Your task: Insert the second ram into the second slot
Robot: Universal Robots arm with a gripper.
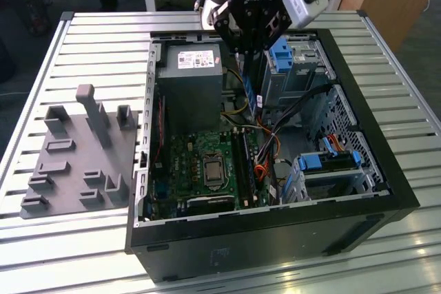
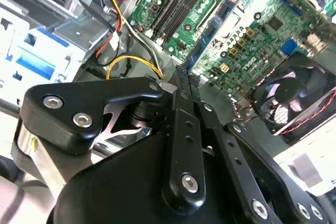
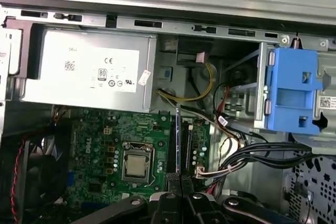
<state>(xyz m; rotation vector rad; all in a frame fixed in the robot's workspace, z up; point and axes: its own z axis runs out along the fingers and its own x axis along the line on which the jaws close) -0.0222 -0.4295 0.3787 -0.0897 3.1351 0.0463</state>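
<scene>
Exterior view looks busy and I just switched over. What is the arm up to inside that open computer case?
The arm's hand is shut on the second ram, holding the thin stick on edge over the open computer case. In the first wrist view the stick runs in line with the black memory slots on the green motherboard, beside the processor socket. It is not seated yet: in the exterior view it appears to hang above the board, near the power supply.
</scene>
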